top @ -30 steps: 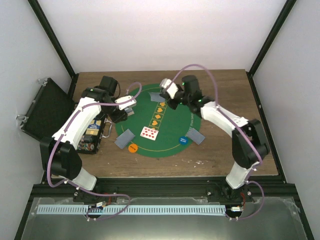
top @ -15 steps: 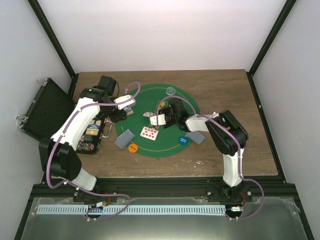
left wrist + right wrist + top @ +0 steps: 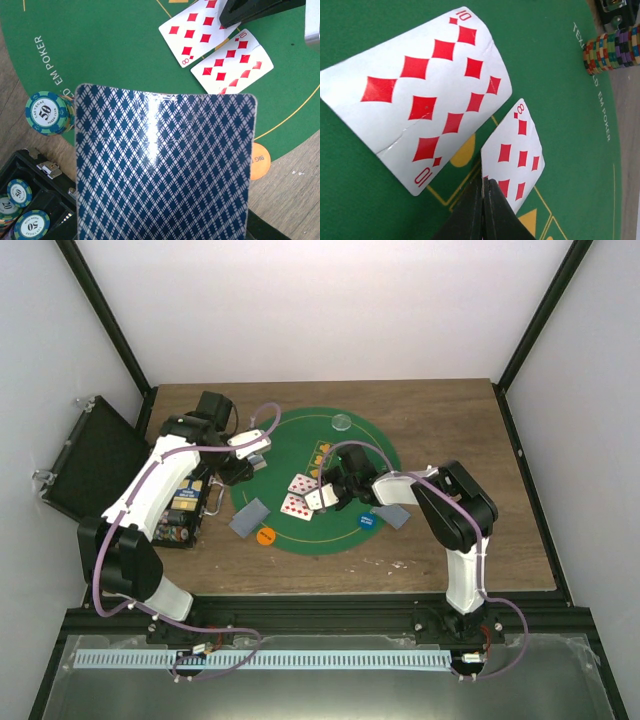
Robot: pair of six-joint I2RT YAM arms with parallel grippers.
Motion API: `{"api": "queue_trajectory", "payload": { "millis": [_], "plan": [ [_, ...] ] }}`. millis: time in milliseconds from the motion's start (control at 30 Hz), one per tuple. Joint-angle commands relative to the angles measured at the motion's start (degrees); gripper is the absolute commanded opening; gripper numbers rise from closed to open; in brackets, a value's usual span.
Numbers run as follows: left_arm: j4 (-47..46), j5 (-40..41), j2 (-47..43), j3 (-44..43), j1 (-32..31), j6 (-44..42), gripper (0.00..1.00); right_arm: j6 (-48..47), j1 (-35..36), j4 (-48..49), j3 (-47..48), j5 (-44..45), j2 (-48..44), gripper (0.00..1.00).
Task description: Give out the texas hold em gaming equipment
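Playing cards lie on the green felt mat. Near its middle we see the ten of diamonds and the eight of diamonds face up, just beside each other. Our right gripper has its jaws pressed together, the tips at the eight's edge. Our left gripper, at the mat's left rim, holds a deck of blue-backed cards that hides its fingers. An orange disc sits on the mat's near edge.

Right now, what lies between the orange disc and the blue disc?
Nothing: the top view shows only bare green mat between orange disc and blue disc.
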State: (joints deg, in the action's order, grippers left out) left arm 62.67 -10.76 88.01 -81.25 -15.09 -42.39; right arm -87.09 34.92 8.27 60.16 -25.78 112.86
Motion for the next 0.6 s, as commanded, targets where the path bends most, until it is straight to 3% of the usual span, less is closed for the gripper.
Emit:
{"api": "queue_trajectory", "payload": {
  "millis": [0, 467, 567],
  "plan": [
    [-0.1, -1.0, -0.7, -0.1, 0.2, -0.5, 0.45, -2.8, 0.7, -3.2, -0.2, -1.2, -2.5, 0.01],
    [0.2, -1.1, -0.8, -0.1, 0.2, -0.6, 0.45, -3.8, 1.2, -4.0, -1.8, -1.0, -3.6, 0.01],
    [0.2, -1.1, -0.9, -0.2, 0.2, -0.6, 0.45, -3.6, 1.2, -3.6, -1.8, -0.5, -3.7, 0.06]
  ]
}}
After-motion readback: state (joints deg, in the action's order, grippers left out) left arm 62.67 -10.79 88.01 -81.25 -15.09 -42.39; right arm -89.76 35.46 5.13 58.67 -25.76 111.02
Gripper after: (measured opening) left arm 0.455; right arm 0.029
